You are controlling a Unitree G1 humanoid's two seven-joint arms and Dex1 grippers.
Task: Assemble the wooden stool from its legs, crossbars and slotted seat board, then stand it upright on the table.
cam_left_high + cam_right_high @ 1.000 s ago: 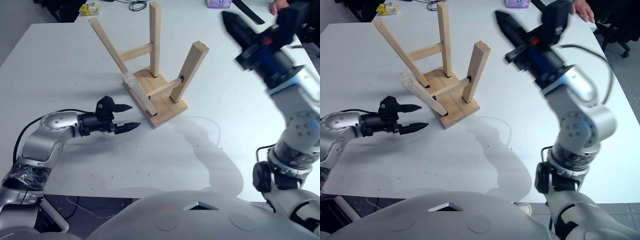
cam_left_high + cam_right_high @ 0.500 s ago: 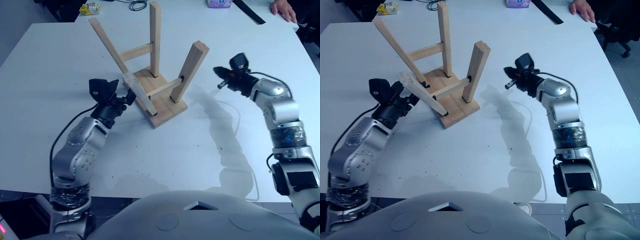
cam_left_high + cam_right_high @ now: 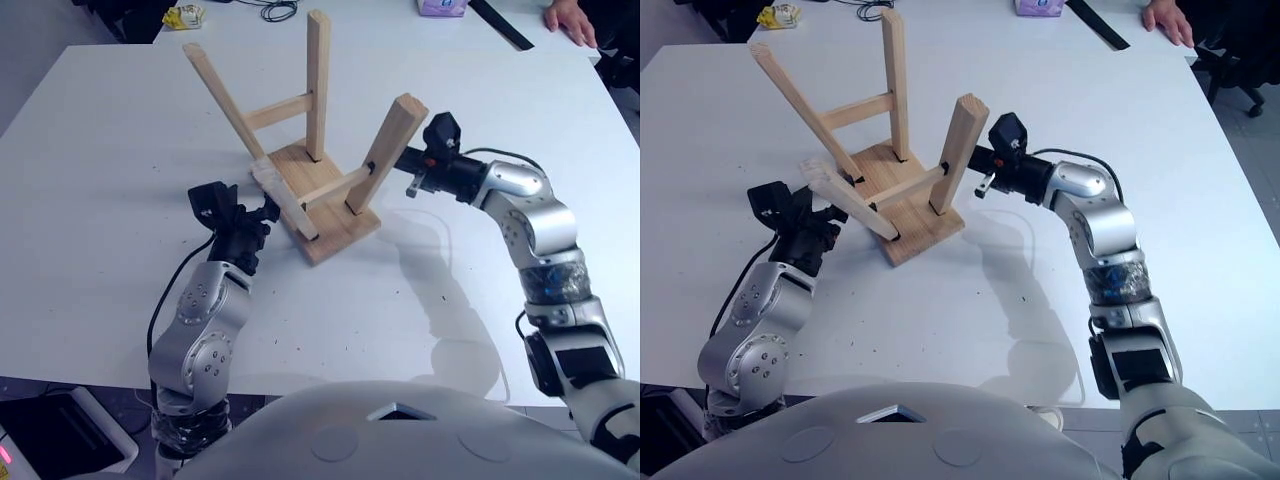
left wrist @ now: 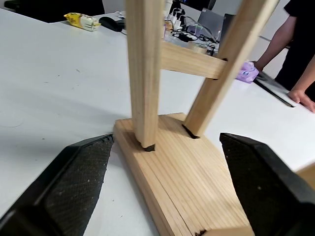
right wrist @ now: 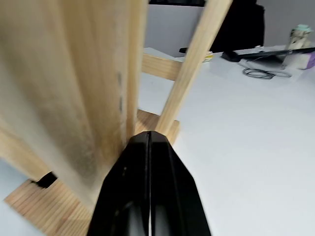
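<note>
Fingers [image 4: 81, 177] of the left gripper [image 3: 258, 215] are spread wide. In the left wrist view they stand on either side of the near end of the seat board [image 3: 338, 225] without touching it. The right gripper [image 3: 408, 163] has its fingers [image 5: 147, 187] pressed together, holding nothing. Its tip sits at the side of the thick leg [image 3: 388, 148] in the centre-right of the head view, and whether it touches the wood cannot be told.

The stool is upside down in the upper middle of the frame. Its seat board lies flat on the white worktop [image 3: 110, 140] and its legs point up. Two legs, joined by a crossbar [image 3: 282, 107], rise toward the top of the frame. A fourth leg [image 3: 283, 195] stands up from the board's near side like the others, just beside the left gripper.

The coming move probably turns on that fourth leg. Its long axis runs from lower right to upper left in the head view, but it stands upright, seated in the board like the other legs. It lies directly ahead of the open left fingers, making the left arm the nearer one to close on it. The right arm, on the far side at the thick leg, is placed to brace the stool. Turning the stool upright remains to be done.
</note>
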